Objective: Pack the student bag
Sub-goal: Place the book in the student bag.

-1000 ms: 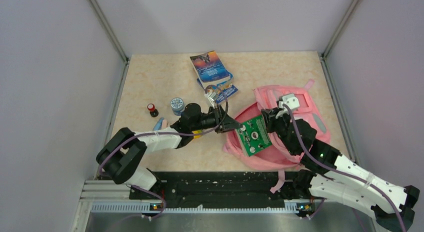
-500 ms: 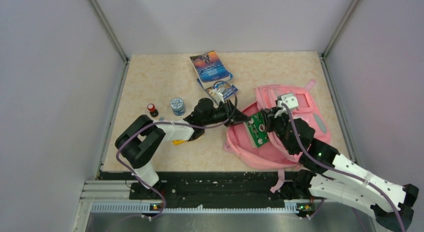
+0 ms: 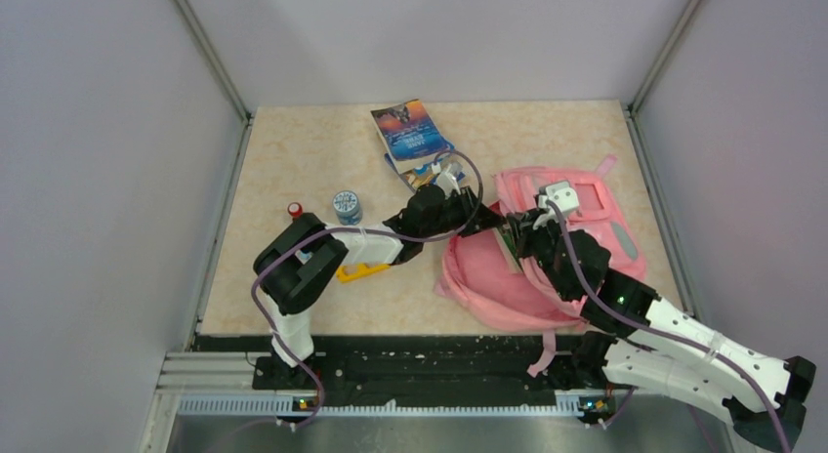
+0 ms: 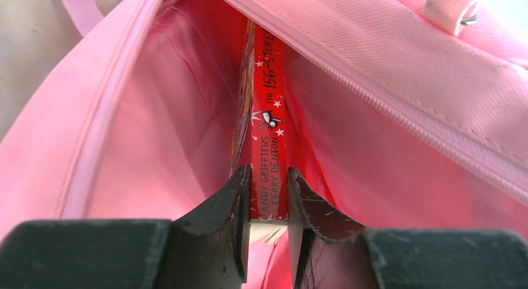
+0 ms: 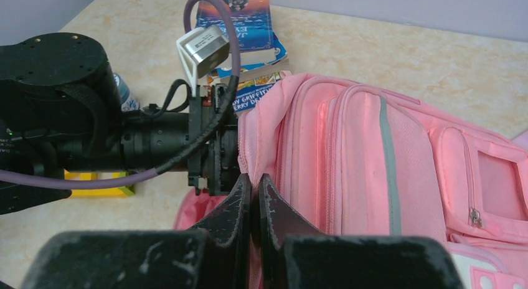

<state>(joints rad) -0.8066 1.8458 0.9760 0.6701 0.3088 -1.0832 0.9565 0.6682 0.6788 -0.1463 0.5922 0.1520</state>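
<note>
A red-spined paperback book (image 4: 269, 114) inside the soft pink fabric backpack (image 3: 488, 277)
The left gripper (image 4: 268, 177) pinches the book's spine in the bag's mouth; the right gripper (image 5: 254, 180), jaws pressed together, nips its opening edge. The backpack lies right of centre on the beige table (image 3: 293, 150).

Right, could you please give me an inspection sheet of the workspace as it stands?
Surface: beige marbled table.
Job's things: pink student bag lying open; red-spined Andy Griffiths book partly inside.
Clutter: stacked books, blue-lidded jar, red-capped bottle, yellow object.
Grippers: left gripper clamps the book's spine; right gripper pinches the bag's opening edge.
Cables: purple cables run along both arms.
Surroundings: grey wall panels.
</note>
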